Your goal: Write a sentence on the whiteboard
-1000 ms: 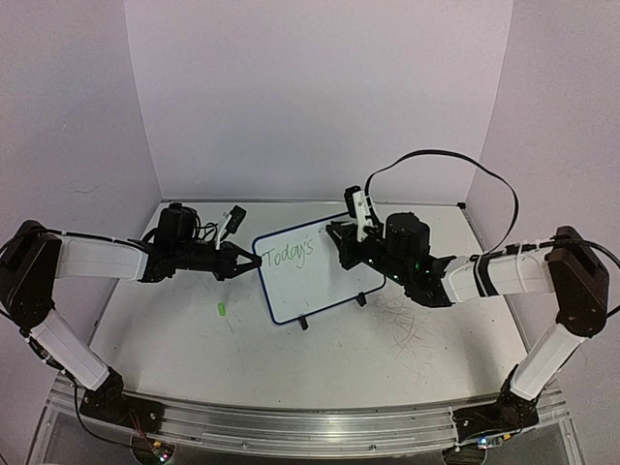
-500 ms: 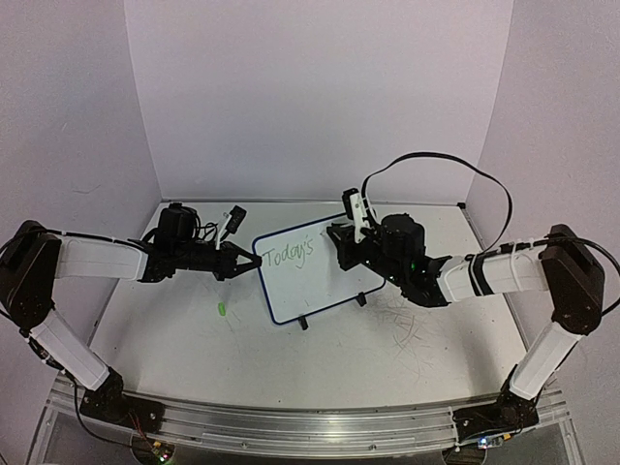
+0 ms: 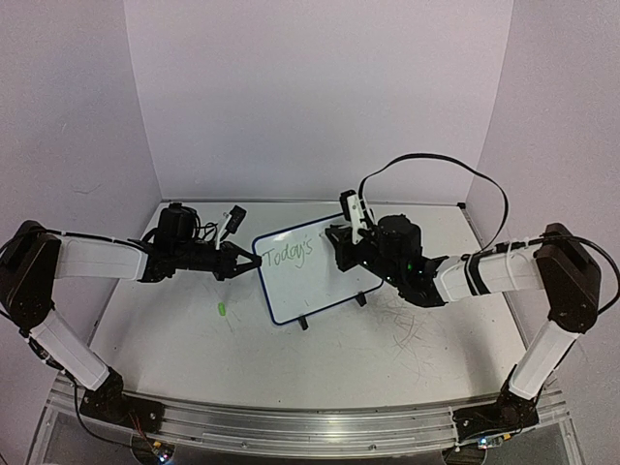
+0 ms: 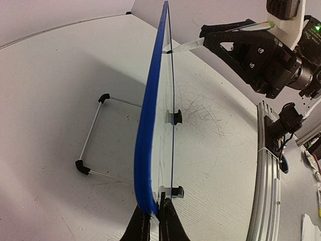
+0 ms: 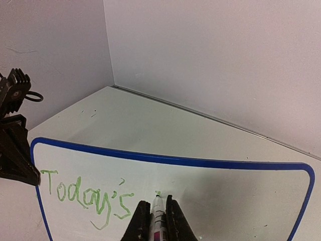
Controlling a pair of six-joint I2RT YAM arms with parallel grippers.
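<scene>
The whiteboard [image 3: 320,286] has a blue frame and stands tilted on small black feet mid-table. Green handwriting [image 3: 289,254] on it reads "Today's". My left gripper [image 3: 254,262] is shut on the board's left edge; in the left wrist view the board [image 4: 150,125] is edge-on between my fingers [image 4: 154,215]. My right gripper [image 3: 341,248] is shut on a white marker [image 5: 157,218]. In the right wrist view the gripper [image 5: 157,202] holds the marker tip against the board [image 5: 241,201], just right of "Today's" [image 5: 85,193]. A tiny green mark [image 5: 157,192] sits at the tip.
A small green cap [image 3: 222,309] lies on the table left of the board. Old scribble marks [image 3: 407,325] cover the table at the right. A wire stand [image 4: 93,135] props the board from behind. White walls close in behind and beside. A metal rail [image 3: 291,426] runs along the near edge.
My right gripper has shifted slightly left, toward the board, with the marker. The left arm and the board have not moved.
</scene>
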